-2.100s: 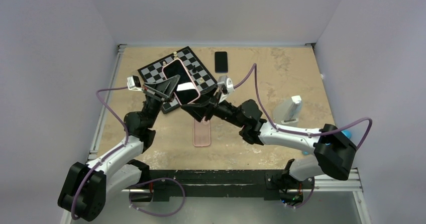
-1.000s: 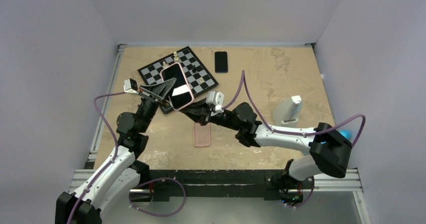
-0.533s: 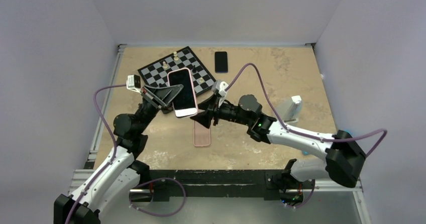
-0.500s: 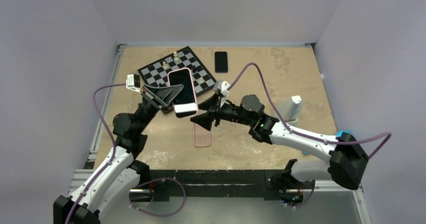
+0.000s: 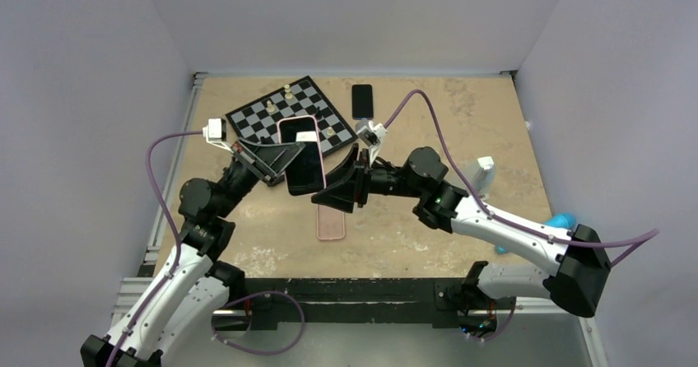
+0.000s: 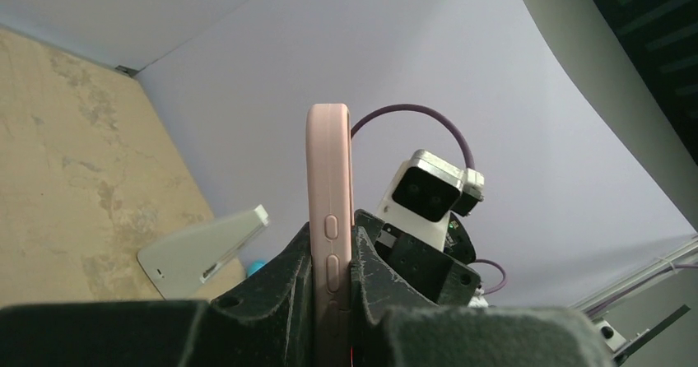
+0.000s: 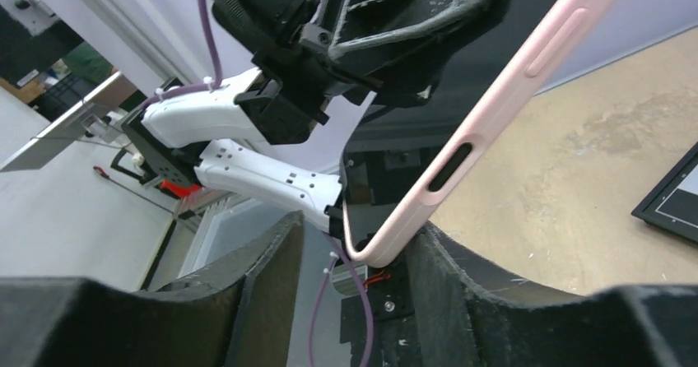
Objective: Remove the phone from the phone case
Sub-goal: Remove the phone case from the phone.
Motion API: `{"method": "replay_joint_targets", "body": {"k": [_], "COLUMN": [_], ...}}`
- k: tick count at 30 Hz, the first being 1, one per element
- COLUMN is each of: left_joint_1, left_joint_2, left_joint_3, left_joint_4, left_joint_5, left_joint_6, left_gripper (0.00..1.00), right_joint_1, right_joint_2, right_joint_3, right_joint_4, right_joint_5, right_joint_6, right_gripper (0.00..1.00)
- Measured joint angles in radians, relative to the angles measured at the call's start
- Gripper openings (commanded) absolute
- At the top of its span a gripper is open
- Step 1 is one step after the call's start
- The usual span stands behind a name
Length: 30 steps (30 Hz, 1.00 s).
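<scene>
Phone (image 5: 304,169) in pink case (image 6: 329,178) sits clenched in left claw (image 5: 284,158) as an anchor. Right claw (image 7: 358,237), released, straddles its corner, likely to peel.

I record two arms of matching build. Left arm (image 5: 185,268) and right arm (image 5: 502,227): white link shells, black rounded joint housings. A purple cable (image 5: 153,169) loops along each arm. Wrist camera (image 6: 430,192): small white box, two dark lenses. Fingers (image 7: 263,293): matte black, wedge-shaped, coarse at the edges.
</scene>
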Motion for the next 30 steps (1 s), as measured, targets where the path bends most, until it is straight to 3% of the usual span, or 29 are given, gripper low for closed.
{"method": "replay_joint_targets", "body": {"k": [2, 5, 8, 13, 20, 30], "left_joint_1": [0.000, 0.001, 0.008, 0.015, 0.027, 0.052], "left_joint_2": [-0.001, -0.007, -0.018, -0.015, 0.049, 0.066], "left_joint_3": [0.000, 0.000, 0.000, 0.000, -0.001, -0.001], "left_joint_4": [0.001, 0.005, 0.008, 0.018, 0.164, 0.192], "left_joint_5": [0.000, 0.006, 0.010, 0.016, 0.052, 0.040], "left_joint_6": [0.000, -0.004, -0.003, -0.058, -0.232, -0.308], "left_gripper": [0.00, 0.00, 0.00, 0.00, 0.00, 0.00], "right_joint_1": [-0.003, -0.007, -0.009, -0.008, -0.027, -0.096], "right_joint_2": [0.016, 0.048, 0.062, 0.072, 0.097, 0.219], "right_joint_3": [0.007, 0.018, 0.020, 0.025, 0.018, 0.088], "right_joint_4": [0.001, 0.002, 0.024, 0.064, 0.224, 0.397], "right_joint_5": [-0.002, -0.009, -0.026, -0.049, -0.098, -0.311], "right_joint_6": [0.012, 0.029, 0.040, -0.034, -0.210, -0.236], "right_gripper": [0.26, 0.17, 0.00, 0.00, 0.00, 0.00]}}
